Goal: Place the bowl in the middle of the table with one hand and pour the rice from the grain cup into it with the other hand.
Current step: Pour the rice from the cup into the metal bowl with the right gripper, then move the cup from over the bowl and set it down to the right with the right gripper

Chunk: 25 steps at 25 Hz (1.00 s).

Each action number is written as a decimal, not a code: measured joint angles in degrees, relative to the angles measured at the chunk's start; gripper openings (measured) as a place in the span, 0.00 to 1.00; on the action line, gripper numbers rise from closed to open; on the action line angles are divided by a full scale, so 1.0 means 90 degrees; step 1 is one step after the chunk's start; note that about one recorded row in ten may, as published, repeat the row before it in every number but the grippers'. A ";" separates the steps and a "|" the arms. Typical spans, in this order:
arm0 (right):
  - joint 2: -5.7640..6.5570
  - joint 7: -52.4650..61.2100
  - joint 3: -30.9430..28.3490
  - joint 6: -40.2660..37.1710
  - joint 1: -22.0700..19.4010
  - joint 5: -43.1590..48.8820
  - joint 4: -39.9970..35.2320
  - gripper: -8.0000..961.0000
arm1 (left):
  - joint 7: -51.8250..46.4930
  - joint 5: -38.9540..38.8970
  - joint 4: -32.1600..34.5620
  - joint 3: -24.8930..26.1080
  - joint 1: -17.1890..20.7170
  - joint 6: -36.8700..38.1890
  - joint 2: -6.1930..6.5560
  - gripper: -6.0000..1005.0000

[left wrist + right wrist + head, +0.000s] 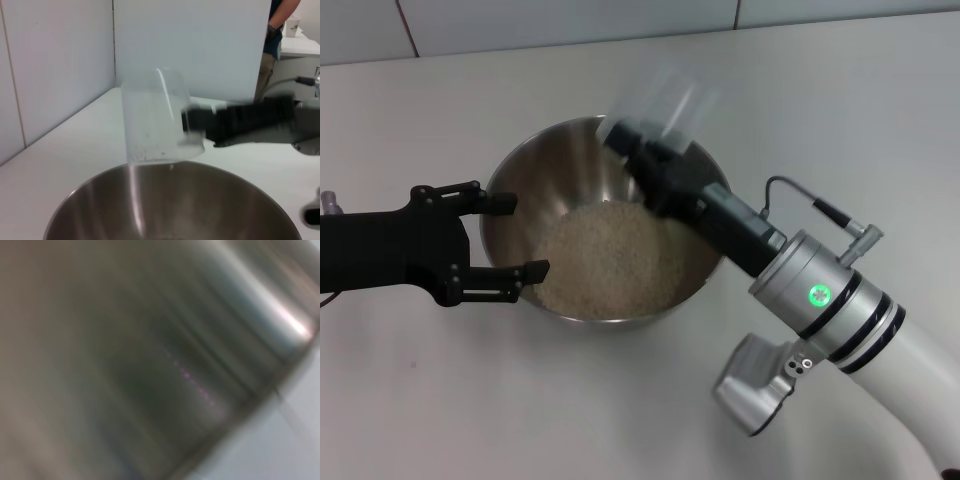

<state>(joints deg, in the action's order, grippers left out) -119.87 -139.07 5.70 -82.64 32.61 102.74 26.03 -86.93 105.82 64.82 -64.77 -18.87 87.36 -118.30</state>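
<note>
The steel bowl [555,165] stands mid-table and holds a pale heap of rice [605,255]. My right gripper [640,150] is shut on the translucent grain cup [670,100] and holds it over the bowl's far rim, blurred by motion. In the left wrist view the cup [157,117] is tipped mouth down above the bowl [175,200], almost empty, with a few grains clinging inside, held by the right gripper [200,127]. My left gripper [520,237] is open at the bowl's left rim, both fingers reaching over it. The right wrist view shows only the bowl's blurred steel wall [190,365] and some white table.
The white table [420,400] spreads around the bowl, with a tiled wall along its far edge. In the left wrist view a person [275,40] stands far off behind the table.
</note>
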 joint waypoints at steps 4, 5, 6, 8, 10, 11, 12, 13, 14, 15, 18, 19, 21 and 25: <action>0.0009 0.2265 -0.0893 -0.0148 -0.0321 0.0031 0.0776 0.03 | 0.0000 0.0000 0.0005 -0.0001 0.0011 0.0000 0.0000 0.86; 0.0012 0.2898 -0.1074 -0.0157 -0.0388 0.0030 0.0893 0.04 | 0.0000 0.0000 0.0005 -0.0001 0.0011 0.0000 0.0000 0.86; 0.0017 0.3596 -0.1275 -0.0162 -0.0471 0.0023 0.1012 0.04 | 0.0000 0.0000 0.0005 0.0000 0.0009 -0.0001 0.0000 0.86; 0.0031 0.4926 -0.1625 -0.0172 -0.0641 0.0009 0.1229 0.04 | 0.0000 -0.0001 0.0005 0.0000 0.0006 -0.0002 0.0000 0.86; 0.0059 0.6598 -0.1946 -0.0253 -0.0829 0.0042 0.1396 0.04 | 0.0000 0.0000 0.0005 0.0000 0.0005 -0.0004 -0.0001 0.86; 0.0075 0.7682 -0.2114 -0.0348 -0.0932 0.0105 0.1374 0.04 | 0.0000 0.0000 0.0005 0.0000 0.0005 -0.0033 -0.0001 0.86; 0.0085 0.8743 -0.2265 -0.0457 -0.1020 0.0177 0.1267 0.04 | -0.0001 0.0000 0.0005 0.0003 0.0004 -0.0038 0.0000 0.86; 0.0083 0.9641 -0.2379 -0.0545 -0.1066 0.0235 0.1063 0.04 | -0.0003 -0.0001 0.0005 0.0006 0.0003 -0.0041 -0.0001 0.86; 0.0084 1.0670 -0.2495 -0.0634 -0.1102 0.0278 0.0816 0.04 | -0.0009 0.0000 0.0005 0.0010 0.0001 -0.0046 -0.0001 0.86; 0.0082 1.1686 -0.2615 -0.0662 -0.1110 0.0294 0.0457 0.04 | -0.0009 0.0000 0.0005 0.0010 0.0001 -0.0046 -0.0001 0.86; 0.0047 1.4382 -0.2781 -0.0593 -0.1018 0.0275 -0.0691 0.04 | -0.0016 0.0000 0.0005 0.0012 -0.0002 -0.0058 -0.0001 0.86; 0.0035 1.5680 -0.2859 -0.0345 -0.0927 0.0252 -0.1282 0.04 | -0.0020 0.0000 0.0005 0.0014 -0.0002 -0.0064 0.0000 0.86; 0.0040 1.6185 -0.2891 -0.0086 -0.0870 0.0246 -0.1454 0.04 | -0.0022 0.0000 0.0005 0.0016 -0.0003 -0.0070 -0.0001 0.86; 0.0067 1.6692 -0.2918 0.0963 -0.0571 0.0245 -0.1878 0.04 | -0.0027 0.0000 -0.0047 0.0025 -0.0008 -0.0143 0.0000 0.86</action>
<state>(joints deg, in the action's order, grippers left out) -119.27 11.16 -20.56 -73.98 27.47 104.94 9.13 -87.17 105.82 64.40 -64.54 -18.95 86.08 -118.30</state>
